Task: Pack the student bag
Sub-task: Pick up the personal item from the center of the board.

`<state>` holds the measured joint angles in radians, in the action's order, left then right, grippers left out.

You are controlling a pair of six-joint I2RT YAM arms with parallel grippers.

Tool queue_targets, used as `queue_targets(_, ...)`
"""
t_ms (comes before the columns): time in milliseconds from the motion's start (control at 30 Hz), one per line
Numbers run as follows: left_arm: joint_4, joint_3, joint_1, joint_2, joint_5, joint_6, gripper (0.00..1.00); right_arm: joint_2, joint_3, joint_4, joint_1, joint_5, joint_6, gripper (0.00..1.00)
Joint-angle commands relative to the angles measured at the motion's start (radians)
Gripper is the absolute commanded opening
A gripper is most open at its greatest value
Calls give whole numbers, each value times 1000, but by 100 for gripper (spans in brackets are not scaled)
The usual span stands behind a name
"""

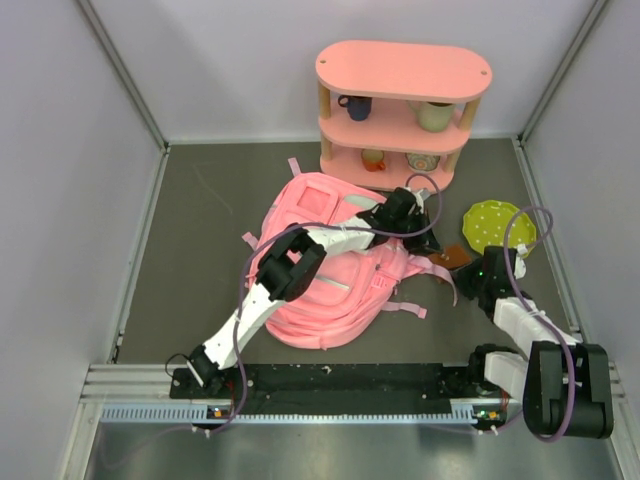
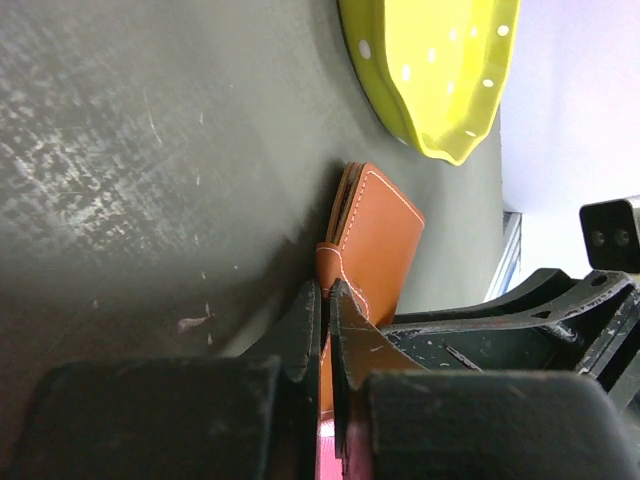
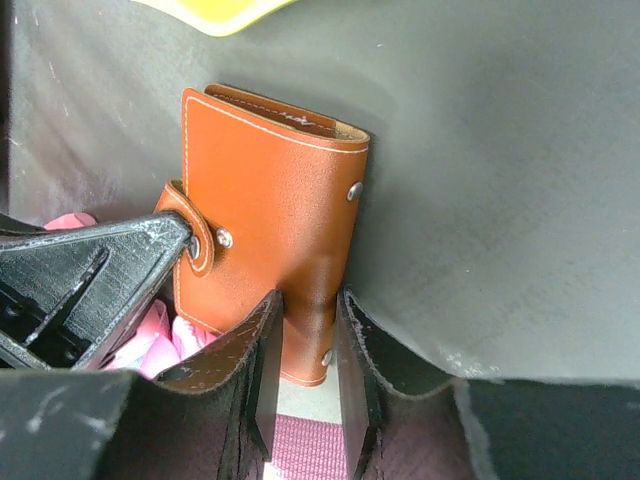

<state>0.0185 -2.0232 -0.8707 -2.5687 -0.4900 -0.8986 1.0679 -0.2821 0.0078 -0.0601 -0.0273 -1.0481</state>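
- Closest to the lens, the left gripper (image 2: 325,320) is seen pinched tight, with a thin flap of the brown leather wallet (image 2: 380,235) caught between its fingertips; it looks like the snap tab.
- From the other side, the right gripper (image 3: 305,335) is drawn in narrow over the wallet's near end. Whether leather is actually pinched there cannot be told, since the wallet may simply lie behind the fingers.
- A pink webbing strap (image 3: 310,450) is glimpsed under the right gripper's fingers.
- Just beyond the wallet, the yellow-green dotted plate (image 2: 440,80) is seen on the right of the table (image 1: 200,230).
- The student bag (image 1: 350,290) is found slumped at the table's centre, just left of the wallet and near the pink shelf (image 1: 400,70) at the far side. The wallet is judged to be outside it, and whether the bag's mouth is open cannot be made out.
- Trouble is judged likeliest at the tab: so slight a hold could slip, or the snap could be popped open on a lift.
- With both claws crowded onto one small wallet, a finger clash or opposing pulls could be provoked.
- The strap could be snagged and the soft bag dragged along.
- A sideways slide could knock the wallet into the plate.
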Motion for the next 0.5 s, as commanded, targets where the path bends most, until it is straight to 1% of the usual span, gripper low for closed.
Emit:
queue_targets(0, -84, 32, -48, 19, -163, -37, 0, -28, -9, 21, 3, -25, 3, 28)
queue_targets(167, -133, 53, -48, 71, -186, -42, 0, -72, -23, -5, 3, -25, 5, 32)
queue_targets(200, -150, 70, -48, 85, -191, -48, 0, -88, -34, -37, 3, -20, 10, 32)
queue_targets(300, -169, 109, -47, 151, -177, -49, 0, -172, -46, -71, 2, -3, 25, 34)
queue_targets(333, -173, 122, -47, 171, -174, -52, 0, -222, -54, -86, 3, 3, 29, 35)
queue_targets(400, -207, 167, -44, 232, -162, -66, 0, -270, -81, -130, 3, 13, 51, 38)
queue_targets(467, -227, 208, -37, 301, -138, -68, 0, -334, -101, -169, 3, 24, 72, 45)
